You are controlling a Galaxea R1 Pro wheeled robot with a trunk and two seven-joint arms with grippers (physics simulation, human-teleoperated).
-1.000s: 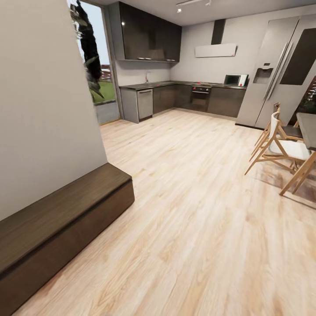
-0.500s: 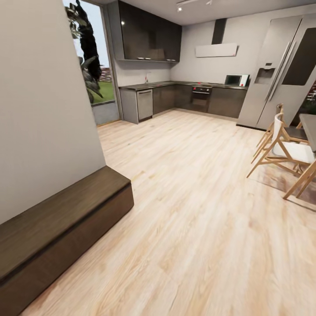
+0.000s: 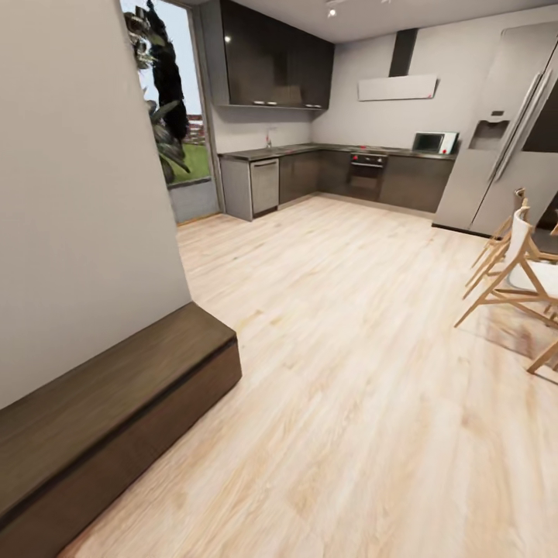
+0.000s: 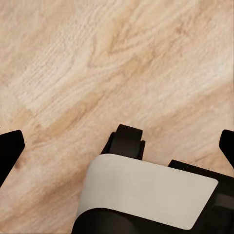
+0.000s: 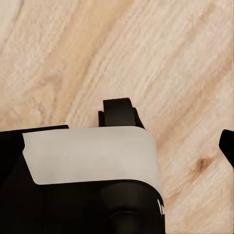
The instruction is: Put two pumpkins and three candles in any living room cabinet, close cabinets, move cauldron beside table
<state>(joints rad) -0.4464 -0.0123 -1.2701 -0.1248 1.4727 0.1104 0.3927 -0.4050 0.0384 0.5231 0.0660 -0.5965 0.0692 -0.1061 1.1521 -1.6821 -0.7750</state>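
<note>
Left gripper (image 4: 117, 146): fingers spread, empty, over floorboards. Right gripper: fingers spread, empty. Cabinet (image 3: 108, 418): low, dark, shut, against left wall. Dining chairs (image 3: 511, 263), kitchen beyond. Risk: base clipping cabinet corner in transit

One cabinet (image 3: 116, 418): long, low, dark brown wood, flat front with no handles. It stands against the pale wall on my left, running from the near corner of my head view toward the light plank floor. Its front is flush and shut along the stretch I can see. Its top is bare; its square end faces the kitchen.
</note>
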